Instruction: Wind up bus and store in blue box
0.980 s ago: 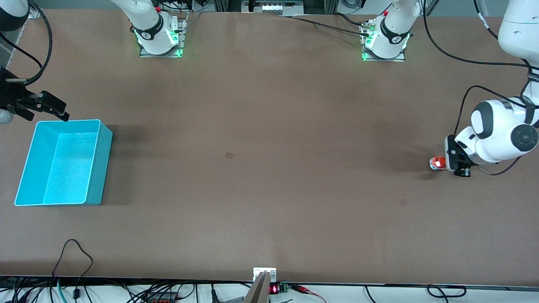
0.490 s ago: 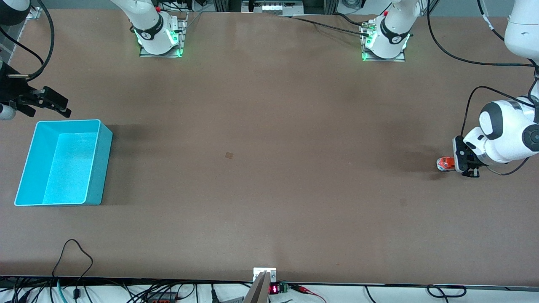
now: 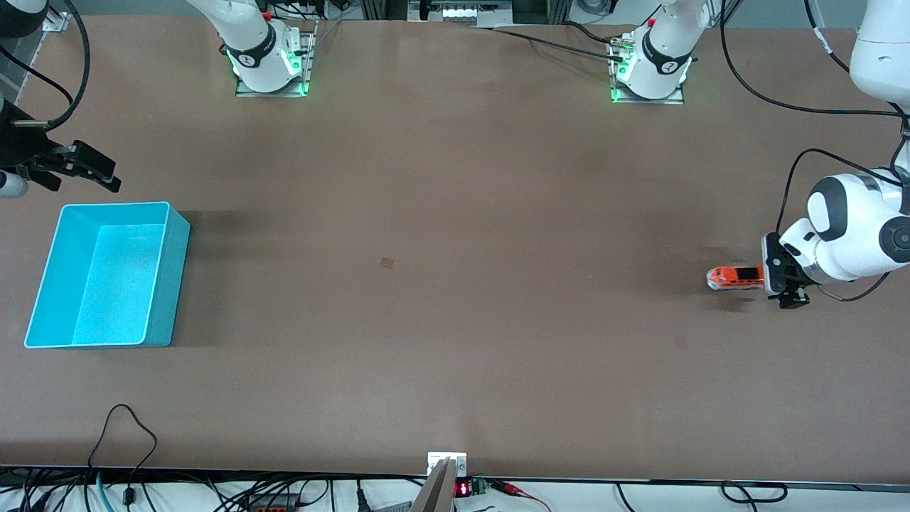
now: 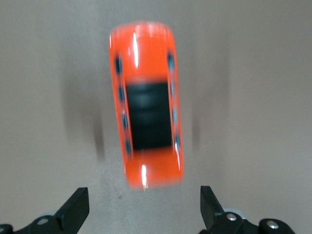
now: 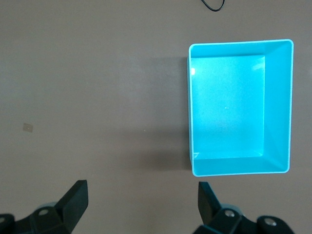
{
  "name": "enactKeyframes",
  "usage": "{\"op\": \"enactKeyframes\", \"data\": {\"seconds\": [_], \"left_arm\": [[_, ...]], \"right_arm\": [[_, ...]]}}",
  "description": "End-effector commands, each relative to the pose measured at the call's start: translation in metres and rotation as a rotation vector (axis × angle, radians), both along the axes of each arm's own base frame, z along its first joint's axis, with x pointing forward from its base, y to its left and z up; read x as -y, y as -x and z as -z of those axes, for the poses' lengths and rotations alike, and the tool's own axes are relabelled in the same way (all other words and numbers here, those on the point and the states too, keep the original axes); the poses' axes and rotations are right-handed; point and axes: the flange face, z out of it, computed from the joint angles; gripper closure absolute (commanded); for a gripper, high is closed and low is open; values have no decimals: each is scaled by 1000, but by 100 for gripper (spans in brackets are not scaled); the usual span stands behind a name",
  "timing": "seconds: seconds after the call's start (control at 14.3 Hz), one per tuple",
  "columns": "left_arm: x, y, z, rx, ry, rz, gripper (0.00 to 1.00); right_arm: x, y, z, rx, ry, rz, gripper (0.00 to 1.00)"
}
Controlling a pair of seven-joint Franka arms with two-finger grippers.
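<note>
Nearest the front camera, at the right arm's end of the table (image 3: 455,320): the blue box (image 3: 169,284), open on top, with nothing inside. A bit farther back, at the left arm's end, well apart from the box: the toy bus (image 3: 736,277), orange with a dark roof window, flat on its wheels on the bare table. Looks small and light, made of hard, shiny plastic, so likely stiff but a bit slippery. Could roll away on those wheels if bumped from the end. Best to pinch across the two long flat sides, near the middle, and not on the round ends. No need to squeeze hard, just enough to stop a slip. Right beside one end of the bus: the left gripper (image 4: 144,195), low over the table, fingers spread wide, touching nothing and holding nothing. Over the bare table just beside the box's rim: the right gripper (image 5: 141,189), fingers spread wide too, empty, waiting. Not yet in the box, so a long trip across the table to go.
</note>
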Motion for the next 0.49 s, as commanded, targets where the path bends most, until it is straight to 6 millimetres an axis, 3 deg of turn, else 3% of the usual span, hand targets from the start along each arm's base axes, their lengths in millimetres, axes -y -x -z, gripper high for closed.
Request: {"op": "enactKeyframes", "data": {"seconds": [0.0,0.42], "left_arm": [[12,-1,-20,-30,-27,-15,0],[21,-3,-35,-26,-37,-41,0]], "right_arm": [[-1,4,-6,4,-1,16,0],[-1,2,-6,10,-1,16,0]]}}
